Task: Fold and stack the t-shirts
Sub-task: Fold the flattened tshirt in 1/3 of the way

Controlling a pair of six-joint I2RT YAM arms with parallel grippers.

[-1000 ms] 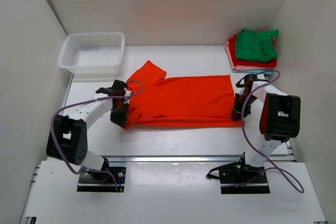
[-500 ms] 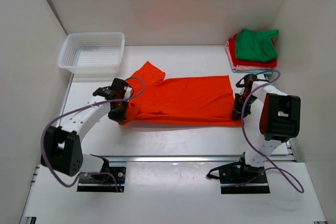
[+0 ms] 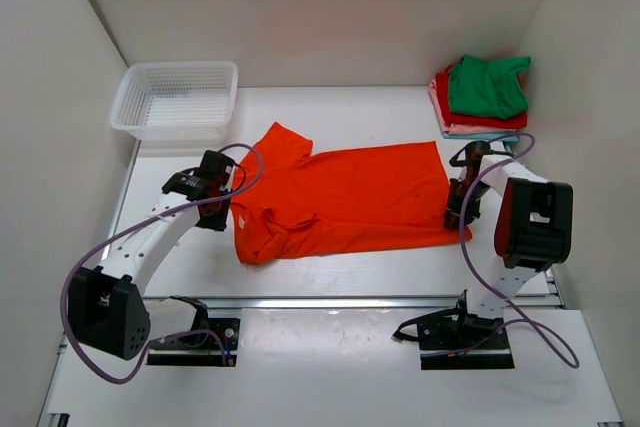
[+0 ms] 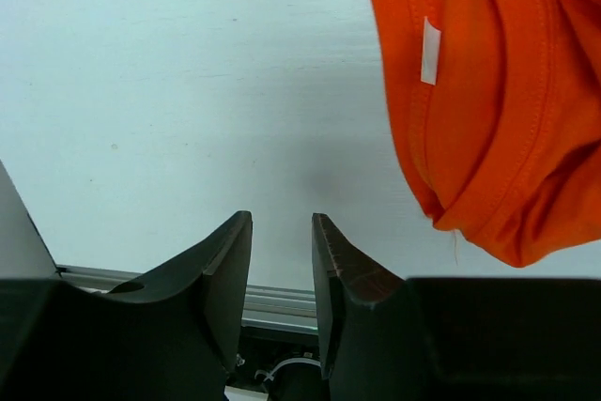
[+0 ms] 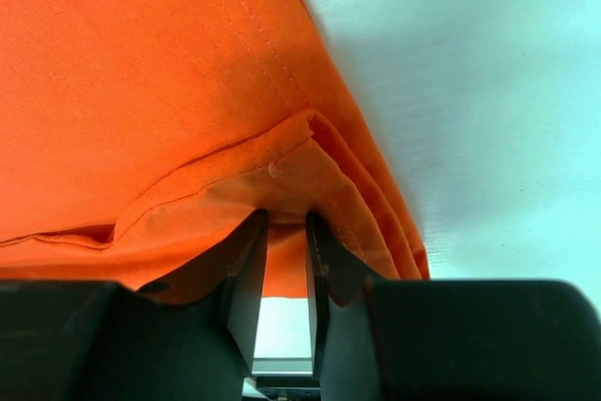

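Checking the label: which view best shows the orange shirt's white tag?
Left wrist: the white tag sits clear inside the orange t-shirt. Top external shows the whole shirt, tag too small; right wrist shows only hem.

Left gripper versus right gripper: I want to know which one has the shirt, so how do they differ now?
The left gripper is empty, jaws slightly apart over the table, with the orange t-shirt beside it, not touching. The right gripper is shut on that shirt's folded edge. The left is at the collar end, the right at the hem end. Shared: both are black, two-fingered and low over the table.
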